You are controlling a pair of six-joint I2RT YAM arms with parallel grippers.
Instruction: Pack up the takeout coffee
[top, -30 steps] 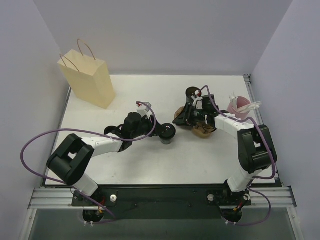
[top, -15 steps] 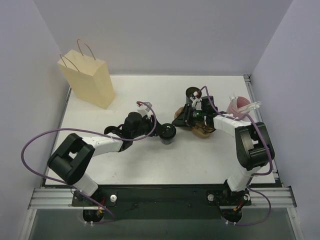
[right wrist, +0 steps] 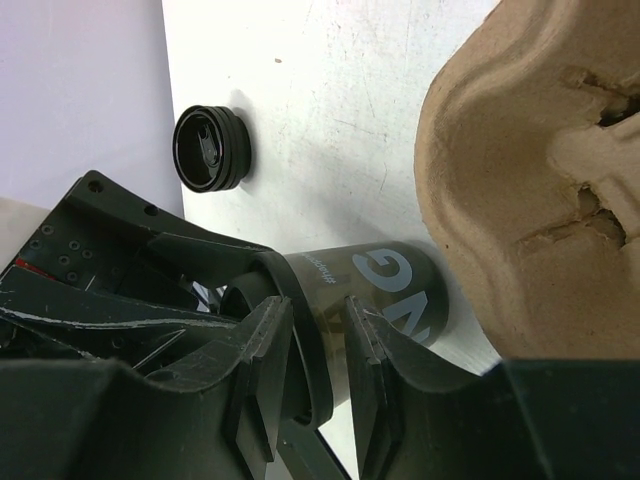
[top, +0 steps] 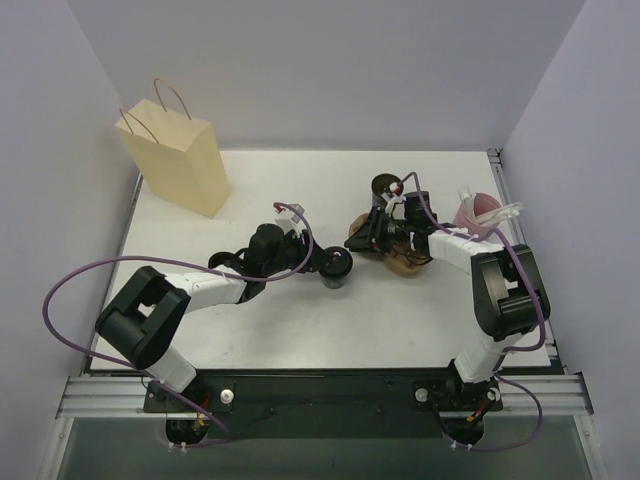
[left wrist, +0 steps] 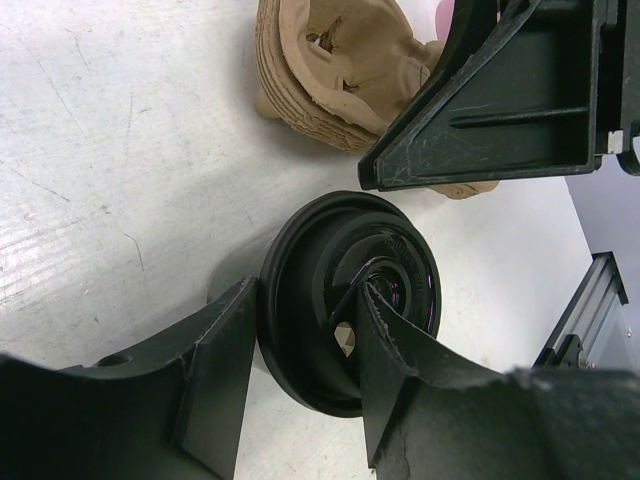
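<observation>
Near the middle of the table, my left hand reaches toward 3 o'clock and meets the centre cup, a black cup with its lid on. On the left wrist view its fingers stand partly spread: one lies against the lid's rim, the other crosses in front of the lid's top, so I cannot tell whether they are gripping it.

At 3 o'clock from that cup sits the cardboard carrier, and my right hand works at its 9 o'clock side. On the right wrist view the fingers are drawn close together just short of the lid end of the lettered cup, not touching it. This dark cup carries pale letters on its wall, and its base points at the carrier, just beside the moulded edge.

At 12 o'clock from the right hand, the rear cup stands alone with no lid on, close to the back wall.

A paper bag stands upright at the table's 10 o'clock corner, handles up, well apart from both hands. A pink object lies at the 2 o'clock edge; I cannot make out what it is.
</observation>
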